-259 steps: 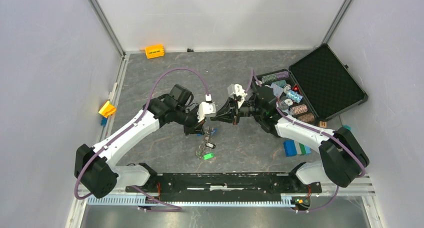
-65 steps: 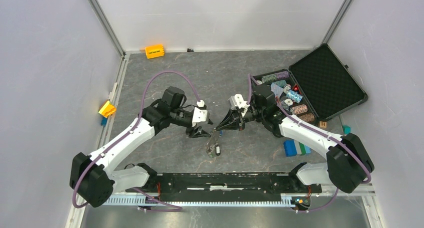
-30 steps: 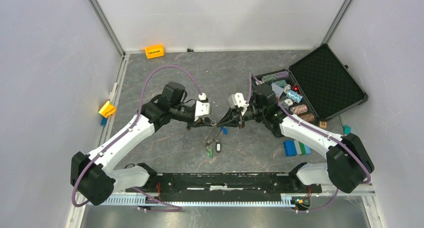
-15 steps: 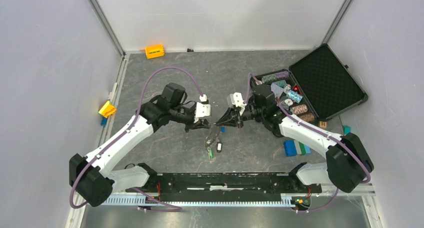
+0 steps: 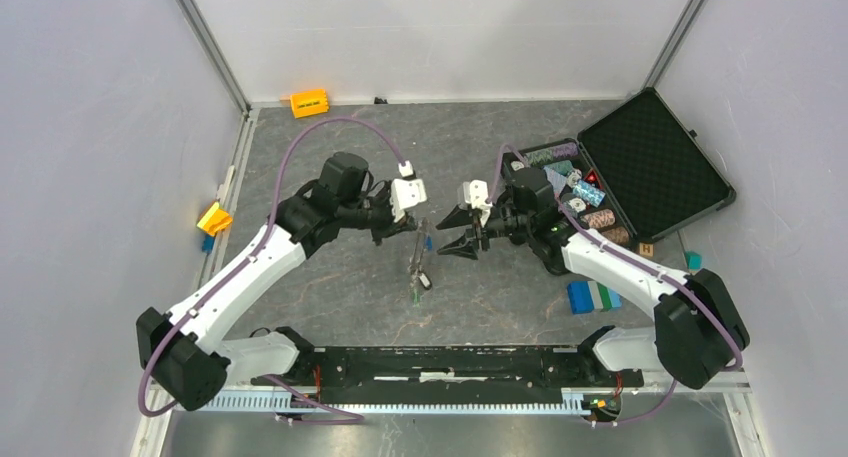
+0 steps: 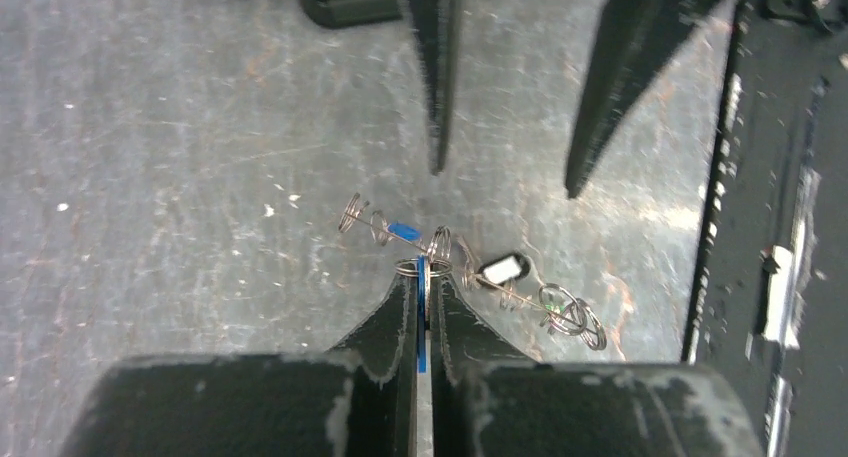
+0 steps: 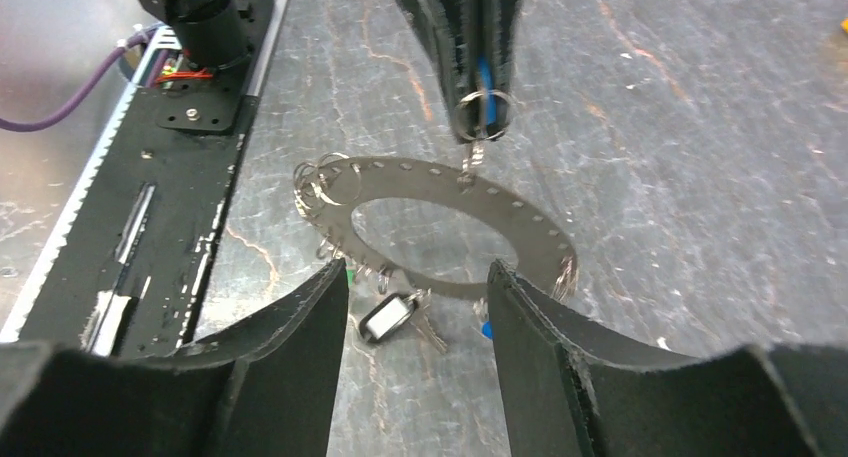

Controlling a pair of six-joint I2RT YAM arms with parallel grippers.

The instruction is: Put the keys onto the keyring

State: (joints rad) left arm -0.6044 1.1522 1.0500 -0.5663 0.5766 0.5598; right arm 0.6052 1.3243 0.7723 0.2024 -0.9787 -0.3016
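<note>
The grey table [image 5: 480, 147] lies under the keyring [image 7: 400, 175], which I take as my mark. Well to the right of the keyring, and farther from my bases, the black case [image 5: 655, 172] stands open, with stacks of striped chips [image 5: 585, 192] in the half nearer the keyring.

My left gripper [image 6: 421, 277] sits just above the keyring's high edge, its fingers pressed together on a key with a blue tag [image 7: 483, 77]. That key's wire loop shows below my fingertips, and its shank runs down to a hole in the keyring. The keyring hangs tilted from it, low edge toward my bases. Whether that edge touches the table I cannot tell.

My right gripper [image 5: 447, 234] is just right of the keyring, fingers spread and holding nothing.

Blue and green blocks [image 5: 592, 297] lie well right of the keyring, an orange block [image 5: 309, 103] far beyond it, and a yellow block [image 5: 214, 218] well to its left.

Along the keyring's low edge hang a black-tagged key [image 7: 385, 317], a green tag [image 6: 550, 299] and a second blue tag [image 6: 403, 231]
</note>
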